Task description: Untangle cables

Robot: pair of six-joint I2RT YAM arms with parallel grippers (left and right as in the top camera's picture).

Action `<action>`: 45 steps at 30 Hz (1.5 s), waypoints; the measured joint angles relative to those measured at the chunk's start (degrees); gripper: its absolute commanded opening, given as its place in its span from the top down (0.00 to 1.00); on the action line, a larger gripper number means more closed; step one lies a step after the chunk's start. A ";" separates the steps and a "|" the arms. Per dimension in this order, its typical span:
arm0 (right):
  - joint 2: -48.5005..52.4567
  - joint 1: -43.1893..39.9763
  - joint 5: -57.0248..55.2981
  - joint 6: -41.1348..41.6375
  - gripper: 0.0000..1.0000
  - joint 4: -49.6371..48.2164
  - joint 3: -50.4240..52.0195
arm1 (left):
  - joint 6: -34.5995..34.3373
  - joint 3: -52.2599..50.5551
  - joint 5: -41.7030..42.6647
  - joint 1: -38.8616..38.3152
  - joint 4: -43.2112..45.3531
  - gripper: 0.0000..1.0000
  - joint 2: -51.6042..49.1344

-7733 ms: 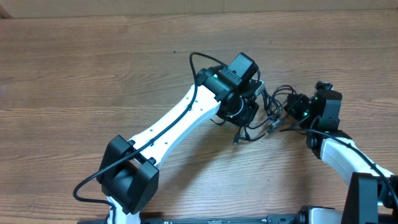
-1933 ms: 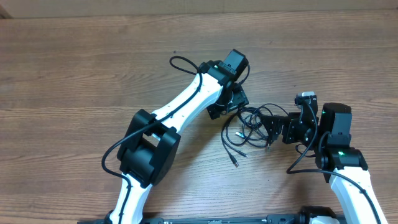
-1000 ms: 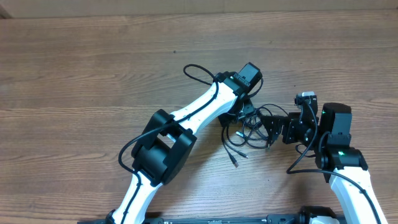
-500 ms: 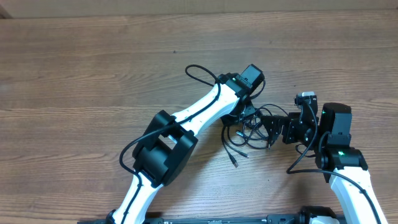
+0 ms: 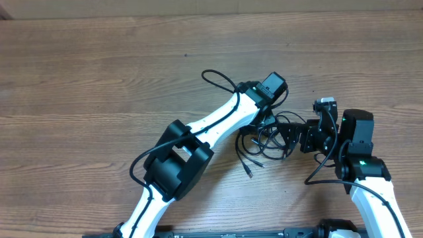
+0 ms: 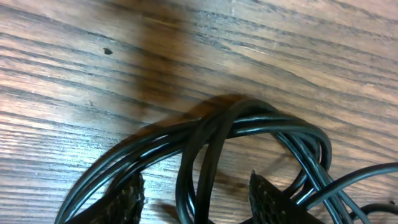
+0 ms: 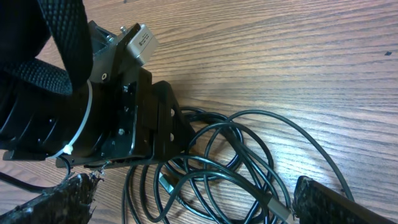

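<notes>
Left gripper: my left gripper [image 6: 198,202] is part open. Its 2 fingers [image 6: 129,200] are down near the table [image 6: 298,50], 1 on each side of a crossing of strands. There is a gap between each pad and the cord, so I have hold of nothing.
Right gripper: my right gripper [image 7: 193,202] is spread wide and well above the wood, gripping nothing. Loops of cord lie between its 2 fingertips [image 7: 323,199].
Cables: the cables [image 5: 264,137] lie in 1 tangled bunch on the table, right of centre, between my 2 grippers.
Under my left wrist: several glossy black strands run in together from the lower left, cross over each other, then arc away to the right.
Loose ends: 2 strands trail out of the bunch toward my base and each ends in a small plug [image 5: 250,173] lying flat on the wood.
Arms: my left arm [image 5: 218,122] reaches across to the bunch. The 2 grippers face each other over it, near but apart.
</notes>
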State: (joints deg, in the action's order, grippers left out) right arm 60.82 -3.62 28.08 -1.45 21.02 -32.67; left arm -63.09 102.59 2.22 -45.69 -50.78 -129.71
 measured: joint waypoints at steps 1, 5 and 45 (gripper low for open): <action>0.00 0.00 0.00 0.00 0.00 0.02 0.00 | 0.00 0.00 -0.42 -0.11 0.11 0.45 0.00; 0.00 0.00 0.00 -0.02 0.00 0.02 0.00 | -0.02 0.00 -1.40 -0.72 0.63 0.54 0.00; 0.00 0.00 12.37 0.02 0.17 -10.01 0.00 | 55.87 0.02 -2.14 6.10 -2.25 0.96 19.69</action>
State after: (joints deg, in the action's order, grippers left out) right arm 60.82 -3.62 40.45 -1.43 11.00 -32.67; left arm -7.22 102.61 0.08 -39.59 -53.04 -110.02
